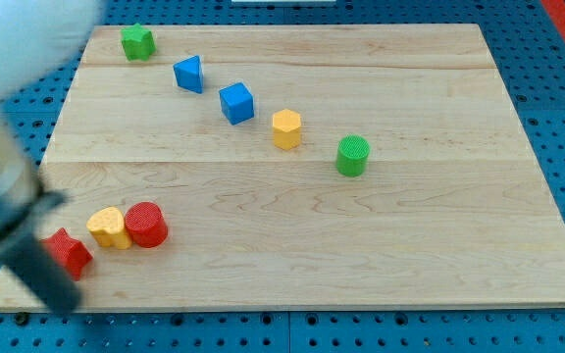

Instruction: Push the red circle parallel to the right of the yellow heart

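Note:
The red circle (146,225) lies near the board's lower left, touching the right side of the yellow heart (110,227). A red star (68,252) sits just left of and below the heart. My rod is blurred and comes in from the view's left. My tip (63,300) is at the board's bottom-left corner, just below the red star and left of and below the heart and circle.
A diagonal row runs from the top left toward the middle: green star (137,42), blue triangle (189,74), blue cube (235,103), yellow hexagon (286,128), green circle (353,155). The wooden board (410,255) lies on a blue perforated table.

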